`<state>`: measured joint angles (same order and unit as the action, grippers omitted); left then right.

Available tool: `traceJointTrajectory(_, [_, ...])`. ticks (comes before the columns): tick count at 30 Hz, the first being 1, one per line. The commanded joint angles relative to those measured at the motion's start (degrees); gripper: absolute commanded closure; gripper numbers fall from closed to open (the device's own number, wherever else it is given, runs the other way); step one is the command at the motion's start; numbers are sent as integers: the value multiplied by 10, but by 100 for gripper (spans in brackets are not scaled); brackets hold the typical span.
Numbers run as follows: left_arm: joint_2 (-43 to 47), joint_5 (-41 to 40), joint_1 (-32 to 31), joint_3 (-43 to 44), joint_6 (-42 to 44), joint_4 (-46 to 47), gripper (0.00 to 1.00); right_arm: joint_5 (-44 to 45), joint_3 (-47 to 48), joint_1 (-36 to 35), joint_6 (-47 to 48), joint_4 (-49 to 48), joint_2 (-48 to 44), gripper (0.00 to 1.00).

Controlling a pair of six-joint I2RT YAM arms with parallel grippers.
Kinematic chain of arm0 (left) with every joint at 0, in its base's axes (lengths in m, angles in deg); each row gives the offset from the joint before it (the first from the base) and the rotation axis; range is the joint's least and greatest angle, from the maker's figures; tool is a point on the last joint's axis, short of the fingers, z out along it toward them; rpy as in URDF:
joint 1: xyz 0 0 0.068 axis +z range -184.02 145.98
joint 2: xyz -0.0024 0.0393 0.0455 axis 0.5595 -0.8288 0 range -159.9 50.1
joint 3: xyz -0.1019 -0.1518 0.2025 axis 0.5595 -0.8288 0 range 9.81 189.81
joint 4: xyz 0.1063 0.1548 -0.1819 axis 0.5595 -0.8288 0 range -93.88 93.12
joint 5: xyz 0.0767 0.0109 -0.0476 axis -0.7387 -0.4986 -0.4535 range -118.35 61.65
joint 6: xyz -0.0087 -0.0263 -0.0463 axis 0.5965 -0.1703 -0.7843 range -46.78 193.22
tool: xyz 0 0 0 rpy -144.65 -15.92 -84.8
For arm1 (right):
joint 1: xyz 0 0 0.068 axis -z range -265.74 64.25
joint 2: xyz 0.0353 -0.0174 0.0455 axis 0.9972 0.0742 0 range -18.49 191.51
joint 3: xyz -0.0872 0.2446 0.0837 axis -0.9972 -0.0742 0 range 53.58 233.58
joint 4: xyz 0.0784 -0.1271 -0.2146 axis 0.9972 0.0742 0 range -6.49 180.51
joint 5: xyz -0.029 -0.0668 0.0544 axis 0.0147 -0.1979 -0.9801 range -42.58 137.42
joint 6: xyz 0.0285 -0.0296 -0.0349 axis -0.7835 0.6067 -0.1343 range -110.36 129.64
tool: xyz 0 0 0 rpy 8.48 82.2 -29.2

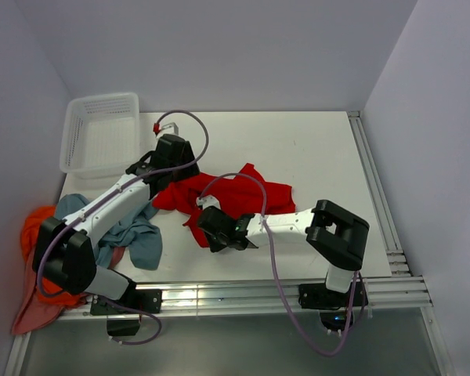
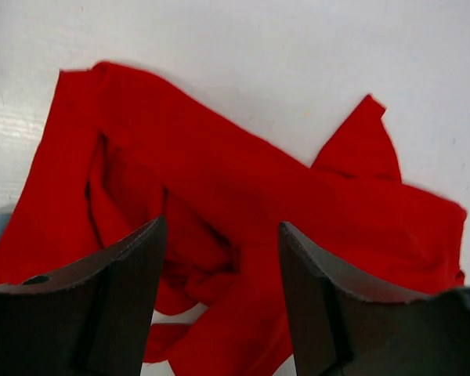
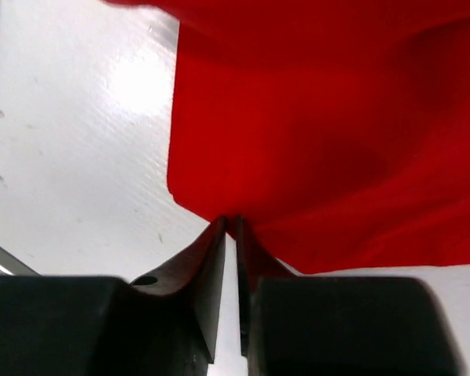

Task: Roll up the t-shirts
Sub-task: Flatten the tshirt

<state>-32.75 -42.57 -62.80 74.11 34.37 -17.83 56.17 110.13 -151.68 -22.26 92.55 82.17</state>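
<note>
White table [image 1: 321,149], basket [image 1: 103,97] back-left, red t-shirt [image 1: 251,196] centre — other shirts [image 1: 137,235] beneath left arm [image 1: 113,200]

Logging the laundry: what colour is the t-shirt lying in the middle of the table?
Bright red. The t-shirt shows best in the left wrist view.

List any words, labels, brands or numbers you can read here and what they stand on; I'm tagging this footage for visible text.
None can be read. The red t-shirt shows only plain cloth in both wrist views. The white basket and the table carry no print that can be made out in the top view.
</note>
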Motion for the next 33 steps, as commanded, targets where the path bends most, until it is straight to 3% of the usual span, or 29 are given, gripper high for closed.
traceJointTrajectory(1, [28,17,-6,-21,-9,10,37,7,-12,-10,10,20,-23,90])
traceJointTrajectory(2, [29,17,-8,-28,-9,10,36,10,-14,-12,10,27,-36,100])
traceJointTrajectory(8, [58,7,-21,-43,-10,3,38,3,-22,-33,32,118,-164,100])
traceJointTrajectory(15, [66,11,-33,-44,-16,6,38,5,2,1,75,143,-178,100])
traceJointTrajectory(17, [59,8,-38,-42,-15,-1,38,-8,7,9,83,131,-144,91])
traceJointTrajectory(18, [58,7,-40,-41,-14,-1,38,-12,9,14,85,128,-133,73])
traceJointTrajectory(21, [58,-1,-47,-41,-12,-8,38,-17,14,16,81,126,-102,56])
traceJointTrajectory(30, [66,-12,-52,-49,-13,-10,38,-70,-78,14,29,29,-175,49])
traceJointTrajectory(33, [61,-16,-52,-46,-14,-12,38,-48,-86,-3,14,19,-160,43])
